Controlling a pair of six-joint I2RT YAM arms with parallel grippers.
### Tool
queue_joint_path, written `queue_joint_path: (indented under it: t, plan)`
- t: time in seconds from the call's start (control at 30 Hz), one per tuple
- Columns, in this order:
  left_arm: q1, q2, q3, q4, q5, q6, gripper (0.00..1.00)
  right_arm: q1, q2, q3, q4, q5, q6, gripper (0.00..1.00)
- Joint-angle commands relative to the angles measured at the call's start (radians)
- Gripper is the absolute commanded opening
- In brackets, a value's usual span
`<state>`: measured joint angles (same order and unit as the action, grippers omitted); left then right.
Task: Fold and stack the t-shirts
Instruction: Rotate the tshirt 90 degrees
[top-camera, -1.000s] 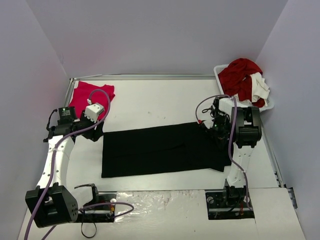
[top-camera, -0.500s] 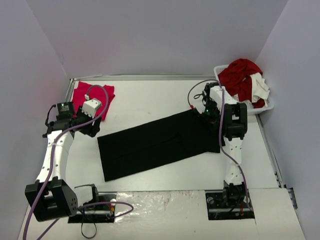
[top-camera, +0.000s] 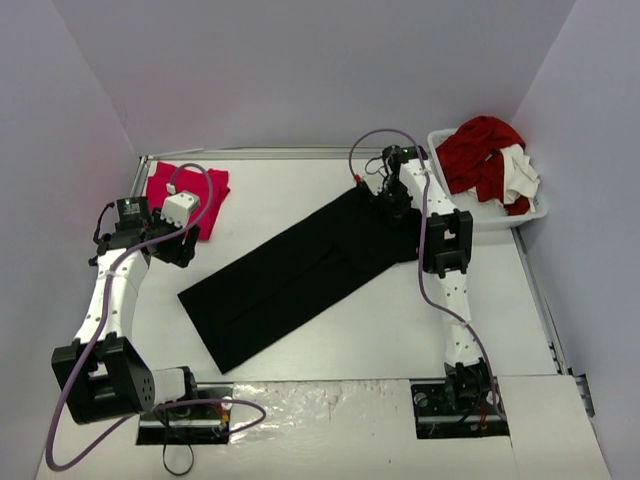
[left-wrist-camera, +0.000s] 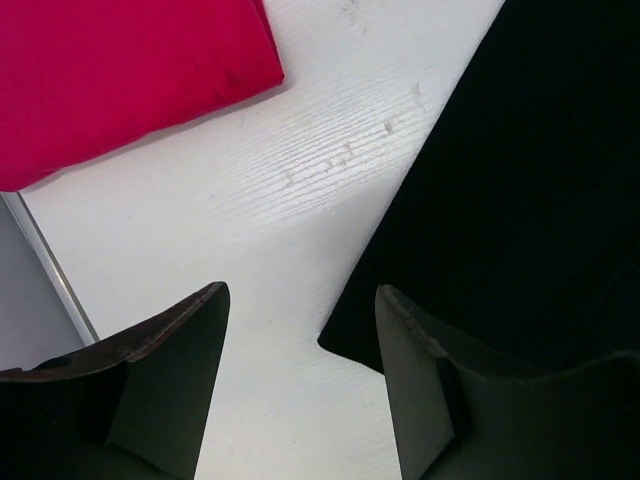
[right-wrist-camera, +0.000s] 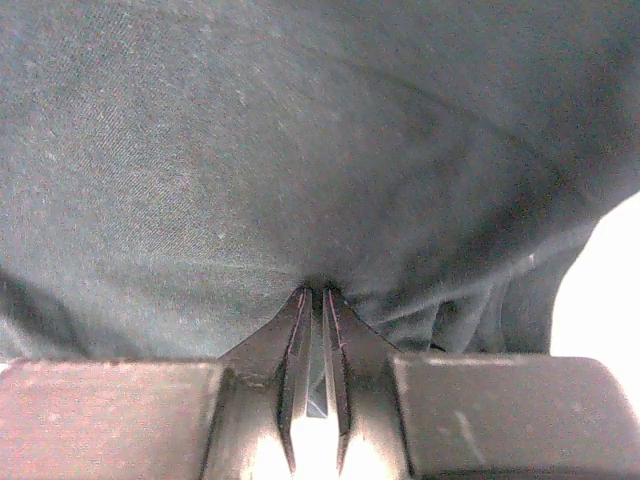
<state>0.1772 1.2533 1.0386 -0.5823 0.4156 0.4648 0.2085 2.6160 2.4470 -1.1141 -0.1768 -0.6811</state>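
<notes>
The black t-shirt (top-camera: 300, 270) lies folded into a long strip, running diagonally from near left to far right. At the strip's far right end, my right gripper (top-camera: 388, 200) is shut on a pinch of the cloth. The right wrist view shows the black t-shirt (right-wrist-camera: 300, 150) bunching at the right gripper (right-wrist-camera: 320, 292). The pink-red t-shirt (top-camera: 185, 190) lies folded at the far left corner. My left gripper (top-camera: 182, 250) hovers open between the two shirts. In its wrist view the left gripper (left-wrist-camera: 300, 295) holds nothing, with a corner of the black t-shirt (left-wrist-camera: 540, 150) by its right finger and the pink-red t-shirt (left-wrist-camera: 110, 70) beyond.
A white basket (top-camera: 522, 217) with red and white clothes stands at the far right corner, just right of my right arm. A metal rail (top-camera: 135, 190) edges the table on the left, close to the pink-red shirt. Grey walls enclose the table.
My right gripper has dragged the black t-shirt's right end toward the back, swinging the strip from level to diagonal. My left arm has drawn back a little to the left.
</notes>
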Motion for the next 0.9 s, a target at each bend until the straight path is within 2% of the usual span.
queue_joint_path:
  t: [0.0,0.13,0.43,0.57,0.73,0.87]
  plan:
    - [0.007,0.014,0.058,0.022,-0.035,-0.017,0.59,0.022,0.076,0.024,0.263,-0.079,-0.028,0.07]
    - [0.007,0.043,0.061,0.022,-0.064,-0.015,0.59,0.042,0.075,0.035,0.403,-0.09,-0.018,0.0]
    - [0.019,0.067,0.047,0.035,-0.097,-0.014,0.59,0.046,0.101,0.06,0.617,-0.156,-0.024,0.0]
    - [0.019,0.083,0.052,0.03,-0.097,-0.014,0.59,0.06,0.102,0.063,0.668,-0.187,-0.041,0.0]
    - [0.019,0.092,0.054,0.03,-0.093,-0.015,0.59,0.086,0.116,0.07,0.698,-0.127,-0.072,0.0]
    - [0.018,0.09,0.051,0.036,-0.077,-0.017,0.6,0.086,0.023,-0.009,0.731,-0.109,-0.058,0.0]
